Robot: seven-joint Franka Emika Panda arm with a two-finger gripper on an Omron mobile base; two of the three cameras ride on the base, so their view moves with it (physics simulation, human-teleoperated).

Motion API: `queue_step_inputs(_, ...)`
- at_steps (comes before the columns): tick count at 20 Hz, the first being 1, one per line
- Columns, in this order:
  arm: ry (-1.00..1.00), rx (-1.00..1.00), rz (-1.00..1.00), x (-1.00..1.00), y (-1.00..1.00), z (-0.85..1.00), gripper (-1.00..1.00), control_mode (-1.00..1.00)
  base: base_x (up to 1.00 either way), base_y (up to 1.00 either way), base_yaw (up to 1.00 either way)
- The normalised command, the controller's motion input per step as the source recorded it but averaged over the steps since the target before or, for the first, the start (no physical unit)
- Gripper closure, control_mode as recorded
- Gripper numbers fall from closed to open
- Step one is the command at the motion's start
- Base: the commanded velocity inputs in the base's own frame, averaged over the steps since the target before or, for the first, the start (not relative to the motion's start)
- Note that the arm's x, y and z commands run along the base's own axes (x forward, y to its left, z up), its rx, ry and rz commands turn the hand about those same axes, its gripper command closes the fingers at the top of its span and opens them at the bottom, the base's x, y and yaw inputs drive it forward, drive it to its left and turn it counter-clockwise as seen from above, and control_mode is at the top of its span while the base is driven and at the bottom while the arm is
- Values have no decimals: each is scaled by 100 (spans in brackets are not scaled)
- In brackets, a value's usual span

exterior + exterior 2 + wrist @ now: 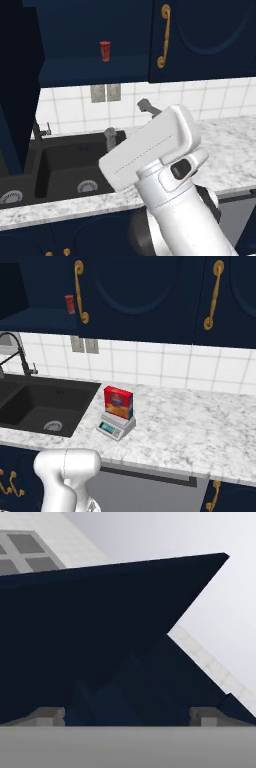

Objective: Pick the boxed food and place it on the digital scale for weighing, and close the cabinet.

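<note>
The box (118, 402) stands upright on the scale (116, 427), on the marble counter (190, 426), red front toward the camera (display strip at the scale's near edge). The black sink (42, 406) lies at its 9 o'clock, just beside the scale. At 11 o'clock, high up, the cabinet (140, 296) has its left compartment open, a red cup (105, 51) on the shelf there. The gripper (127, 714), in the hand view, has its jaws spread wide and empty, with a dark navy panel close in front of it.
</note>
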Motion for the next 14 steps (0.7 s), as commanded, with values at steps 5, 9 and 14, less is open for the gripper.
queue_step_inputs(5, -2, 0, -12, -98, 51, 0, -100, -100, 0, 0, 0)
queue_step_inputs(9, 0, -1, -18, -51, 97, -8, -100, -100, 0, 0, 0)
queue_step_inputs(14, 0, 0, -22, -24, 98, 0, -100, -100, 0, 0, 0)
